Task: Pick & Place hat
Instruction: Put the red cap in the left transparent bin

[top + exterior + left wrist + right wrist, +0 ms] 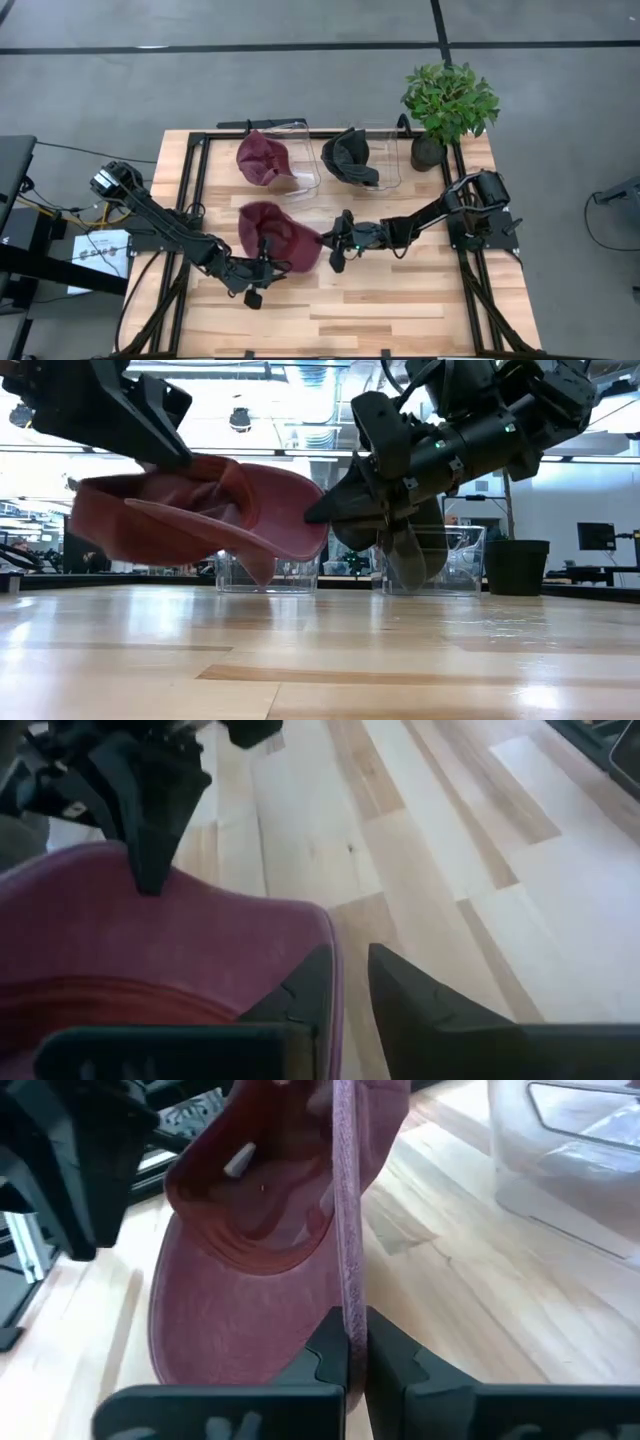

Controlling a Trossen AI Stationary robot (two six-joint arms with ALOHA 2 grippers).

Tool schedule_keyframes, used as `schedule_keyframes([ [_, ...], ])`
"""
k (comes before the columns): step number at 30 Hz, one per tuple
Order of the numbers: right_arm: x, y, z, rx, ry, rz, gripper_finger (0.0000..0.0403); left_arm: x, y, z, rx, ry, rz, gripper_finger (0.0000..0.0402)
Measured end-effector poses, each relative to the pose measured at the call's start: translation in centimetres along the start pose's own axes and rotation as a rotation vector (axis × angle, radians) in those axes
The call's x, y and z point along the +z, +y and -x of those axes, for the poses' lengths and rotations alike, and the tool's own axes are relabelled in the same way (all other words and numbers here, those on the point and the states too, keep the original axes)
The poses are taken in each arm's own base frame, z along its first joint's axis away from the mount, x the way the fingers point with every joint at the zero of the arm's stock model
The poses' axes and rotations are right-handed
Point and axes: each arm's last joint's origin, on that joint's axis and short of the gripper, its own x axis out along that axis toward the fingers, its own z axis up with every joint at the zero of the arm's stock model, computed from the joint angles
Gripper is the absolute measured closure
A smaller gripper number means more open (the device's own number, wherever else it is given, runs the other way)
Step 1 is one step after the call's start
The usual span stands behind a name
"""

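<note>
Holding the maroon hat (277,235) clear above the table (420,300), we share its edges. Our right gripper (356,1342) pinches the brim; our left gripper (350,982) gapes slightly around the rim

the left hand (262,262) sits in plain view at the edge of the maroon hat (275,233).

Both arms stretched inward over table mid; right hand (357,1342) pinched tight, left hand (350,982) slightly apart.

The near half of the tabletop (400,310) lies bare; two clear bins (300,150) and a potted plant (445,105) line its far edge.
</note>
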Motion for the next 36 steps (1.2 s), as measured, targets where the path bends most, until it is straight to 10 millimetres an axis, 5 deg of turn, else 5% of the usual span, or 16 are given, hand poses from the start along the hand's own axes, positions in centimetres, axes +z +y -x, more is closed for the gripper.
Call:
schedule_keyframes([
  [8,0.5,0.0,0.4,-0.052,-0.009,0.011,0.0402,-0.6,-0.2,0.0,-0.003,0.012,0.051,0.0334],
  [14,1.9,1.3,3.1,-0.196,-0.014,0.066,0.0402,-0.6,-1.1,0.5,0.010,-0.009,0.039,0.0338],
  [21,2.9,4.0,8.5,-0.342,-0.104,0.140,0.0402,-0.3,-1.9,1.2,0.070,-0.056,0.031,0.0349],
  [30,2.2,6.9,17.9,-0.502,-0.377,0.131,0.0402,-0.2,-2.4,1.5,0.054,-0.075,0.030,0.0351],
  [36,1.8,9.3,21.7,-0.330,-0.388,0.170,0.0402,-0.2,-2.3,1.4,0.057,-0.078,0.035,0.0351],
])
